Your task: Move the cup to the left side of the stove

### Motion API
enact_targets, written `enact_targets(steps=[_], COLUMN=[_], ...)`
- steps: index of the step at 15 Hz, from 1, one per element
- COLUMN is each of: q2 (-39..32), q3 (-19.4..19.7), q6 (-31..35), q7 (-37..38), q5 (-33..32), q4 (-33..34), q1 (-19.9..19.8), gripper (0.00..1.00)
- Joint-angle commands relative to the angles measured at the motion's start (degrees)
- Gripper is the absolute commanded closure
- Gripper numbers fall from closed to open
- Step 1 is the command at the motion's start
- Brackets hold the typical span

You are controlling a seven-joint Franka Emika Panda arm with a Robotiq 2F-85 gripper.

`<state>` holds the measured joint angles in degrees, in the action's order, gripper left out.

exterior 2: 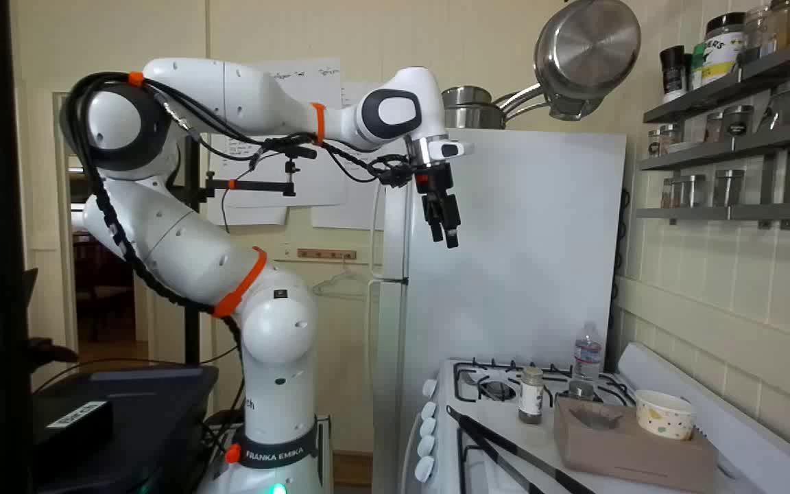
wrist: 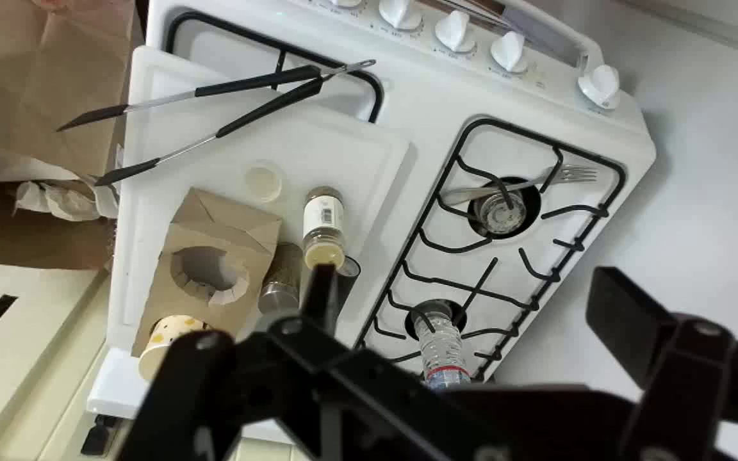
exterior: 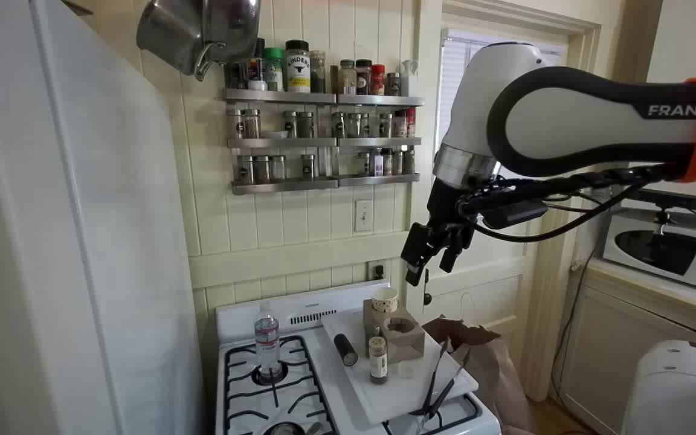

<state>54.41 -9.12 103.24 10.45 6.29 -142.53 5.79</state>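
The cup (exterior: pixel 385 299) is small and pale with coloured specks. It sits upright in the back part of a brown cardboard holder (exterior: pixel 405 345), next to an open round hole. It also shows in an exterior view (exterior 2: pixel 665 416) and at the lower left of the wrist view (wrist: pixel 169 336), partly behind a finger. The stove (exterior: pixel 337 393) is white with black grates; the wrist view (wrist: pixel 433 96) shows it from above. My gripper (exterior: pixel 430 269) is open and empty, high above the stove, apart from the cup. Its fingers (wrist: pixel 468 298) stand wide apart.
A white board (exterior: pixel 411 396) on the stove bears the holder, tongs (wrist: pixel 266 80), a spice jar (exterior: pixel 378 362) and a dark bottle (exterior: pixel 345 350). A clear water bottle (exterior: pixel 268 344) stands on a back burner. The fridge (exterior 2: pixel 511 274) stands beside the stove; spice shelves (exterior: pixel 281 96) hang above.
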Motion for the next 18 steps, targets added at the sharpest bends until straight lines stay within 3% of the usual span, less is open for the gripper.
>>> enact_targets(steps=[1,14,18], q2=[0.00,-0.01,-1.70], q3=[-0.21,-0.21,0.80], q6=[-0.12,-0.12,9.44], q7=[-0.26,-0.26,3.91], q5=[0.23,0.23,0.06], q4=[0.11,0.12,-1.05], q1=[-0.39,-0.39,-4.79], gripper=[0.00,0.00,0.00])
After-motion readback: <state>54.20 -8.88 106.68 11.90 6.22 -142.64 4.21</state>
